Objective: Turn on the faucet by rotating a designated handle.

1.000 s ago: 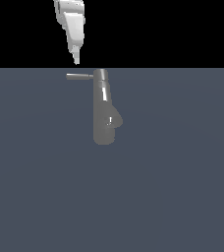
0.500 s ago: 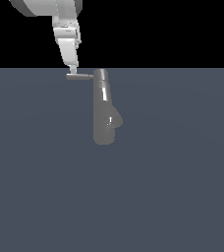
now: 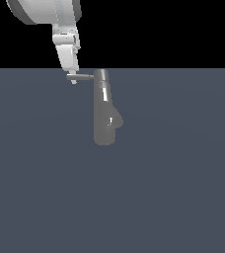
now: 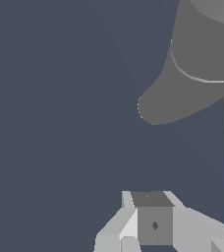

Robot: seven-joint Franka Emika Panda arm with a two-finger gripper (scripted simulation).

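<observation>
At the faucet's [image 3: 104, 111] narrow top, your gripper [image 3: 73, 79] sits at the free end of the handle [image 3: 84, 76], which sticks out toward the exterior view's left. That far end likely gives the most leverage for the turn. The faucet stands on the gray surface [image 3: 173, 188], near the middle of the exterior view. You cannot tell from either view whether the jaws are open, closed, or clamped on the rod. The exterior view shows contact only side-on. The wrist view shows the fingers [image 4: 133, 221] looking down past the faucet's bulged base [image 4: 182, 98], but not the handle clearly.
</observation>
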